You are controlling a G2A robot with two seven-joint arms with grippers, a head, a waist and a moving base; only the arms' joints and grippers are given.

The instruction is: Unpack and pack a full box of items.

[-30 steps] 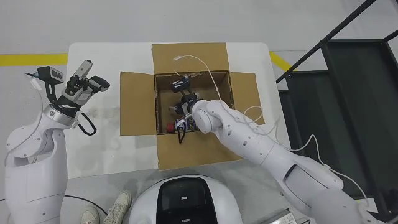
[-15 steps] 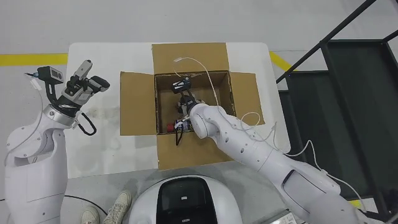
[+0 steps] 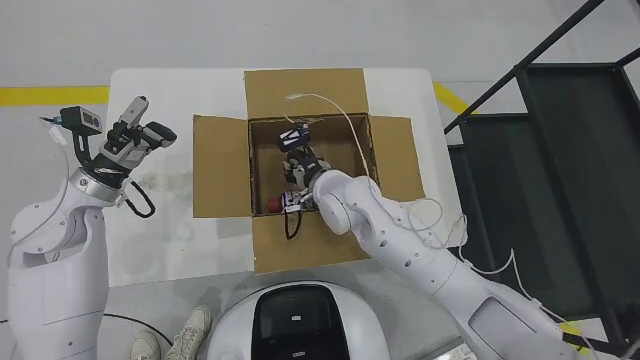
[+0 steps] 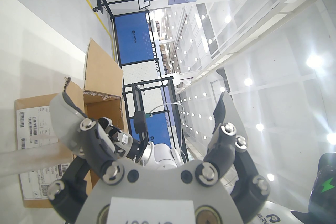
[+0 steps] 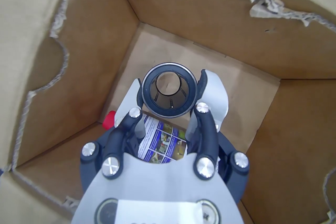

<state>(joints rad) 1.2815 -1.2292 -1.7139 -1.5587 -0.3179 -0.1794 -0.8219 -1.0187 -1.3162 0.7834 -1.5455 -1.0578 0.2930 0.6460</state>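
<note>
An open cardboard box sits mid-table, its flaps spread flat. My right gripper is down inside it. In the right wrist view this gripper is shut on a hollow metal cylinder with a dark rim, held over the brown box floor. Beneath the gripper lies an item with a printed label and a red cap. My left gripper hangs open over the table's left side, holding nothing. In its own view the left gripper faces out across the room.
White table surface lies bare to the left of the box. A white cable loops over the box's far flap. Dark metal stairs stand to the right of the table. Box walls enclose the right gripper closely.
The right arm's gripper has risen a little but stays inside the box with the cylinder. The left arm has not moved.
</note>
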